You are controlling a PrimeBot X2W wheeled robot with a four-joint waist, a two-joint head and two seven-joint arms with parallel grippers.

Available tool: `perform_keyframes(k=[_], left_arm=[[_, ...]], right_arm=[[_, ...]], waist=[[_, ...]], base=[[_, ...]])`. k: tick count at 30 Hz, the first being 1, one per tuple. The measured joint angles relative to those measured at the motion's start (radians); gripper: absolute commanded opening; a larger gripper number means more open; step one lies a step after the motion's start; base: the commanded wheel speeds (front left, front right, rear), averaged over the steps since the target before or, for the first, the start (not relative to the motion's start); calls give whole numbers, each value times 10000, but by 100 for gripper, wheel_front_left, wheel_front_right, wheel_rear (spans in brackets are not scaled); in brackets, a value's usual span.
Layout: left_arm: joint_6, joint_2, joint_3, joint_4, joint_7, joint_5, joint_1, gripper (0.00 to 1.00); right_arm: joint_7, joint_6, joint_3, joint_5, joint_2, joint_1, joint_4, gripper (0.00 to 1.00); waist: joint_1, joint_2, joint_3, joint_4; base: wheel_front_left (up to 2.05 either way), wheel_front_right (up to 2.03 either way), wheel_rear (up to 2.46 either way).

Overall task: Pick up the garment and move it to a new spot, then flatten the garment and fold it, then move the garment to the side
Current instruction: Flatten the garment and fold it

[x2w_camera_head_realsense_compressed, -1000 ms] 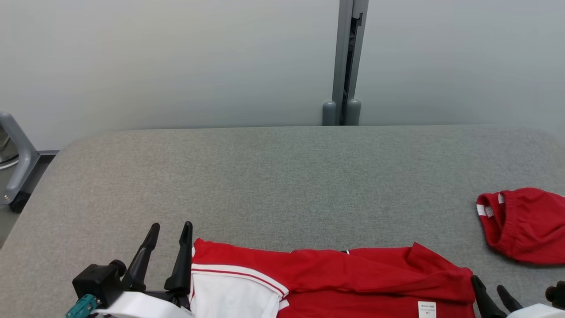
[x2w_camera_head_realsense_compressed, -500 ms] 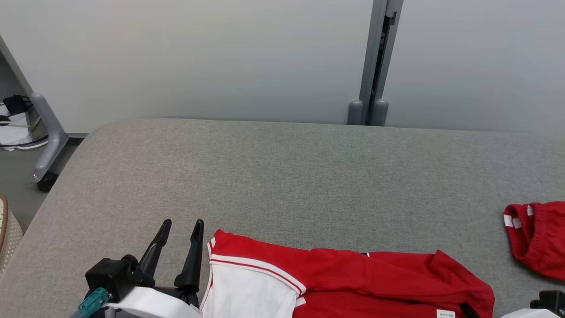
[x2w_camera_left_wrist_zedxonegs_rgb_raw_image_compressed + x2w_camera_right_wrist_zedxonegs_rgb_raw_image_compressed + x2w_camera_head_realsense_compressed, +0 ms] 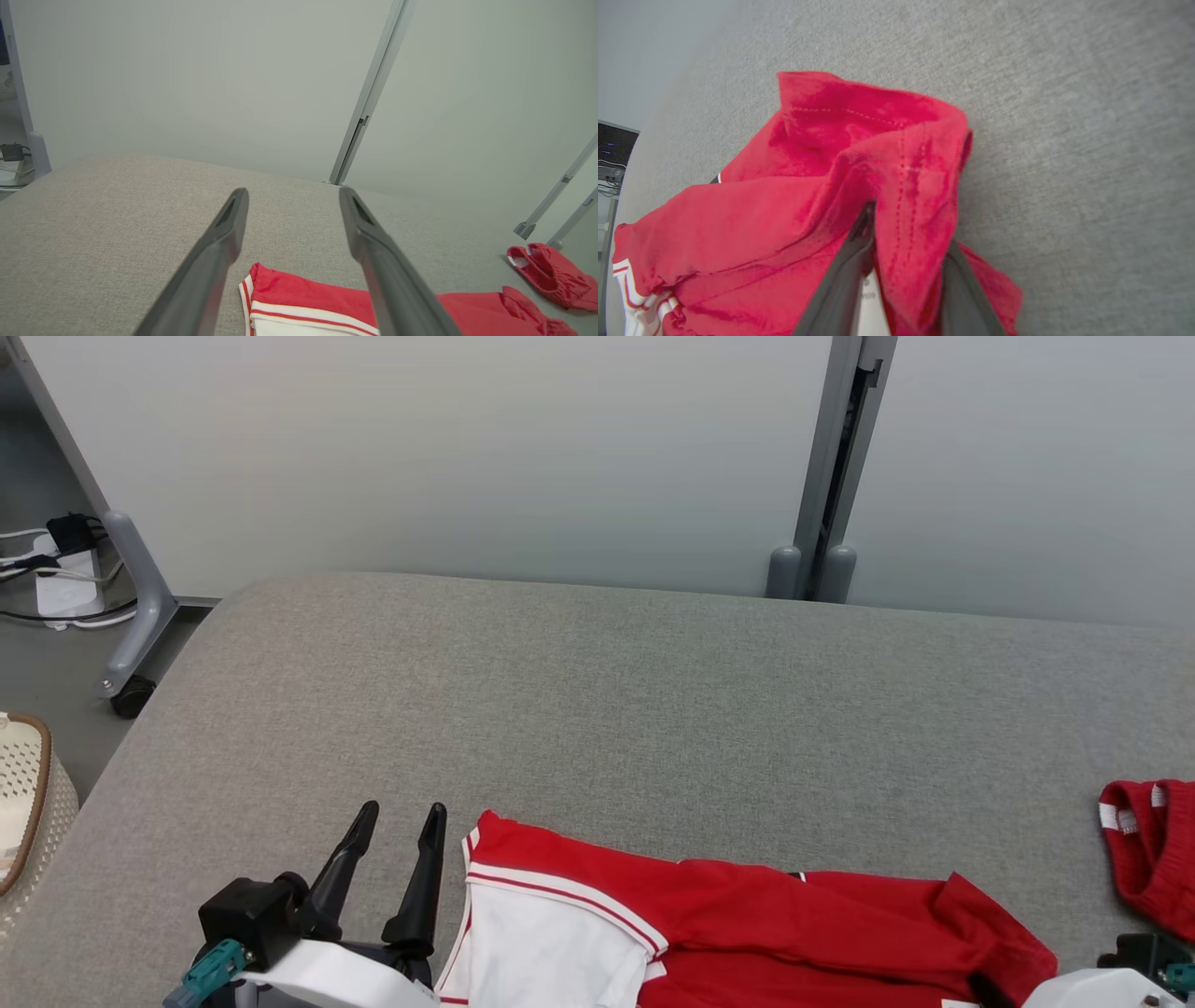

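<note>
Since a second ago the right gripper (image 3: 909, 226) has pushed into the red-and-white jersey (image 3: 747, 924), which lies crumpled along the near edge of the grey table (image 3: 597, 709). Its fingers (image 3: 840, 280) straddle a raised fold, though whether they pinch it I cannot tell. Over the table's near left part the left gripper (image 3: 401, 812) hovers, fingers spread and holding nothing, and red shorts (image 3: 1153, 849) lie at the table's right edge.

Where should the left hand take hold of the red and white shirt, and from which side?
I'd take the striped corner of the red and white shirt, just beside the open left hand. Come in from the left, low over the grey fabric surface: that trimmed edge lies flat and exposed, facing the hand.
</note>
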Motion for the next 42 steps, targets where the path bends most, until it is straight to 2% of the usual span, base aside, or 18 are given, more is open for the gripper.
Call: perform_keyframes(k=[7, 13, 21, 27, 32, 39, 42], left_arm=[[-4, 6, -31, 58, 10, -2, -48, 100], [8, -12, -23, 61, -2, -6, -39, 100], [10, -104, -25, 65, -17, -6, -31, 100], [10, -174, -15, 92, -50, -4, -29, 100], [58, -244, 144, 115, -96, 0, 74, 100], [194, -284, 512, 150, -132, 188, 347, 100], [217, -334, 640, 155, -138, 284, 376, 100]], right_arm=[[-472, 0, 424, 290, -52, -190, 8, 0], [-857, 0, 598, 585, -483, -242, -426, 0], [-1005, 0, 226, 761, -1298, -272, -537, 0], [-988, 0, 150, 650, -1569, -323, -1081, 0], [-757, 0, 383, 378, -1381, -254, -2658, 0], [-6, 0, 1060, -84, -552, 357, -4869, 0], [336, 0, 1421, -71, -75, 478, -5356, 0]], waist=[[0, 0, 26, 62], [0, 0, -46, -148], [0, 0, -135, -573], [0, 0, -194, -768], [0, 0, -345, -757], [0, 0, -518, -362], [0, 0, -559, -85]], base=[[0, 0, 0], [0, 0, 0], [0, 0, 0], [0, 0, 0], [0, 0, 0], [0, 0, 0], [0, 0, 0]])
